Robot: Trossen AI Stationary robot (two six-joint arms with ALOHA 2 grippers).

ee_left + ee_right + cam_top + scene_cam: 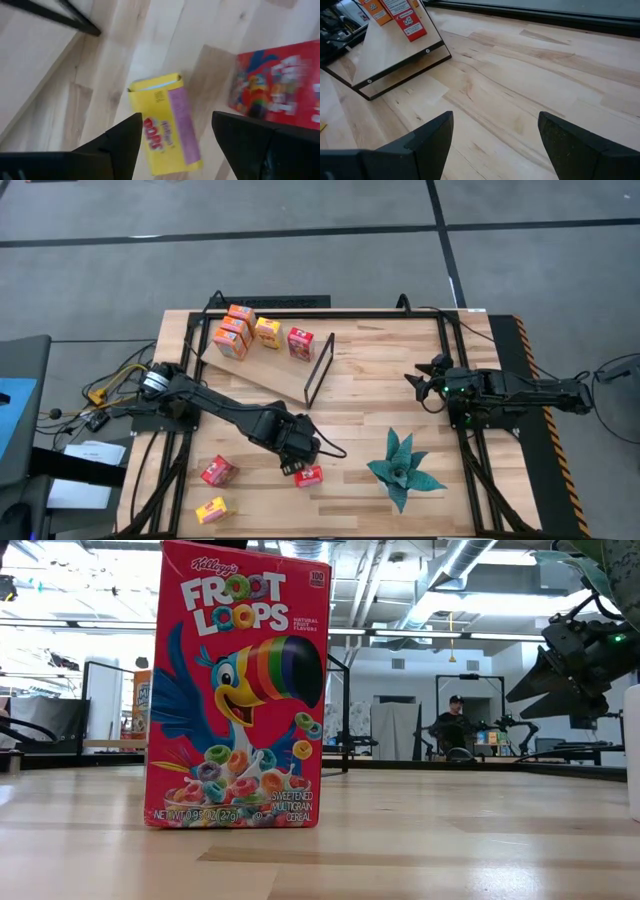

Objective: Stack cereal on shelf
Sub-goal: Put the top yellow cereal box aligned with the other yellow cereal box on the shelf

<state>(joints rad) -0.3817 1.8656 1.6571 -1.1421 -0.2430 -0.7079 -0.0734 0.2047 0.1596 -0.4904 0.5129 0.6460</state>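
Observation:
The shelf board lies slanted at the table's far left, its black frame at the right end. Orange boxes, a yellow box and a red box stand on it. My left gripper hovers open over the table's near middle. A red Froot Loops box stands upright just to its right. The left wrist view looks past the open fingers at a yellow box and a red box. My right gripper waits open at the right.
Near the left corner lie a red box and a yellow box. A teal artificial plant stands right of the near middle. Black rails run along both table sides. Bare wood lies between the shelf and my right gripper.

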